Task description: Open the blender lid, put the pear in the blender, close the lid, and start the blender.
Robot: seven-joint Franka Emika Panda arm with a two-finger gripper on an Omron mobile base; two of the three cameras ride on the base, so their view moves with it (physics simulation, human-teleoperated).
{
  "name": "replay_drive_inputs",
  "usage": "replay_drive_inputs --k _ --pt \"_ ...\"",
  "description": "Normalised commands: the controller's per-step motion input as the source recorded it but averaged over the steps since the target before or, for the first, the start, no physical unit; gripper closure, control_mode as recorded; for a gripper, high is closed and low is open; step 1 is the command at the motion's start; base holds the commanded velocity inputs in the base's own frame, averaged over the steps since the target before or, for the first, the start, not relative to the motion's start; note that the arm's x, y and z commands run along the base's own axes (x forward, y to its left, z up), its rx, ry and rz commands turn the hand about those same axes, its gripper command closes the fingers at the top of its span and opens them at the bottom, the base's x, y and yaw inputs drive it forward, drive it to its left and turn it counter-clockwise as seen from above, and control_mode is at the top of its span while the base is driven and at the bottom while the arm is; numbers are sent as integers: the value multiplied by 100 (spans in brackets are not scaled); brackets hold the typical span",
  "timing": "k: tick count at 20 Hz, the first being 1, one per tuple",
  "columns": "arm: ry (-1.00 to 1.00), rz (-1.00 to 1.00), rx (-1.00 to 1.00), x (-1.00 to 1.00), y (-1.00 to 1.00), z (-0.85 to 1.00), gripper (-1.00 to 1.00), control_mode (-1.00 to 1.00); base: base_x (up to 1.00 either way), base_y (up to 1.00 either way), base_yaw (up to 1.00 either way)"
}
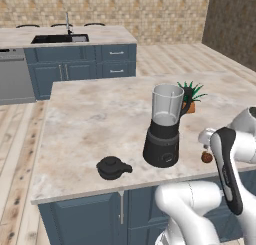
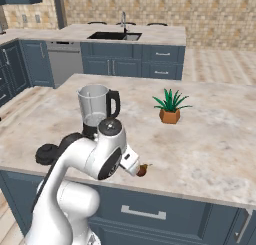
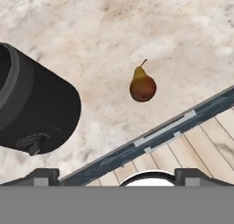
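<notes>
Now I see the pear (image 3: 142, 87) lying on the counter (image 1: 90, 119) close to its front edge, at about 3 o'clock from the blender (image 1: 164, 126) in the left base view, where the arm partly covers it. My gripper (image 3: 117, 173) hangs above it with fingers spread wide, holding nothing. The jar stands uncovered; the lid (image 1: 113, 167) rests on the counter at about 8 o'clock from the blender, apart from it. A plant (image 2: 170, 107) sits well behind, at 1 o'clock from the pear in the right base view. Bare counter surrounds the pear. In the hand view, the blender base is cut off at the left edge.
</notes>
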Motion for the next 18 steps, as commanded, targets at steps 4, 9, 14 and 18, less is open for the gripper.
replay_drive_inputs --k 4,9,14,18 --pt "1 0 0 9 -90 -49 -100 -100 0 0 0" --pt "7 0 0 22 -19 -32 -100 -100 0 0 0" --pt "3 0 0 44 1 -24 -100 -100 0 0 0" --pt "4 0 0 51 0 -17 -100 -100 0 0 0"
